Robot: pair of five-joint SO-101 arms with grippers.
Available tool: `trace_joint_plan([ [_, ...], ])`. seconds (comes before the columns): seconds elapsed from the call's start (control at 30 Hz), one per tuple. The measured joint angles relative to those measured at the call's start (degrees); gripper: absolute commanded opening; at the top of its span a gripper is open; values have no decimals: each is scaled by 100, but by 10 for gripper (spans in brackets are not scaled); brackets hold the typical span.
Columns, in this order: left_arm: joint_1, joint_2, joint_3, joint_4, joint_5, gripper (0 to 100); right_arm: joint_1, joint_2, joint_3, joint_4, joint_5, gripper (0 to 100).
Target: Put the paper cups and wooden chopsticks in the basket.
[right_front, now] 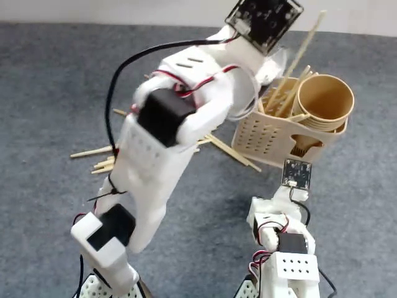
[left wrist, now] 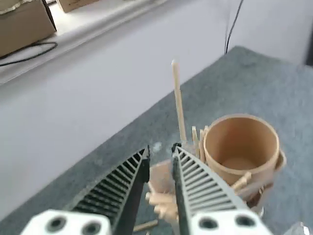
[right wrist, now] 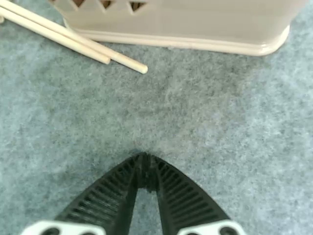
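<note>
The beige perforated basket stands at the back right. It holds a stack of paper cups and several upright wooden chopsticks. My left gripper hovers nearly shut just above the basket, beside the top cup and one tall chopstick; a clear plastic cup lies between its fingers. More chopsticks lie on the carpet at the left and against the basket's front. My right gripper is shut and empty, low over the carpet in front of the basket, near two chopstick ends.
Grey carpet covers the table. The left arm's white body stretches diagonally across the middle and hides part of the loose chopsticks. The right arm stays near the front edge. A pale wall rises behind the table.
</note>
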State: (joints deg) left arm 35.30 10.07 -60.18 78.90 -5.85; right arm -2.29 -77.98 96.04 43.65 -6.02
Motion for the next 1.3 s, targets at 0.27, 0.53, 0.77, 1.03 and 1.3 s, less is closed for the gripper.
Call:
trace_joint_plan([
  [0.27,-571,-325,-589,1512,-141,84,0,0,0,0,0,6],
  [0.53,-1776,-378,-607,2119,-141,88,0,0,0,0,0,6],
  [0.77,-2857,-387,387,2127,-316,88,0,0,0,0,0,6],
  [1.03,-3244,-387,2277,2127,-1512,88,0,0,0,0,0,6],
  [1.3,-3270,-378,4097,2127,-2725,146,0,0,0,0,0,6],
])
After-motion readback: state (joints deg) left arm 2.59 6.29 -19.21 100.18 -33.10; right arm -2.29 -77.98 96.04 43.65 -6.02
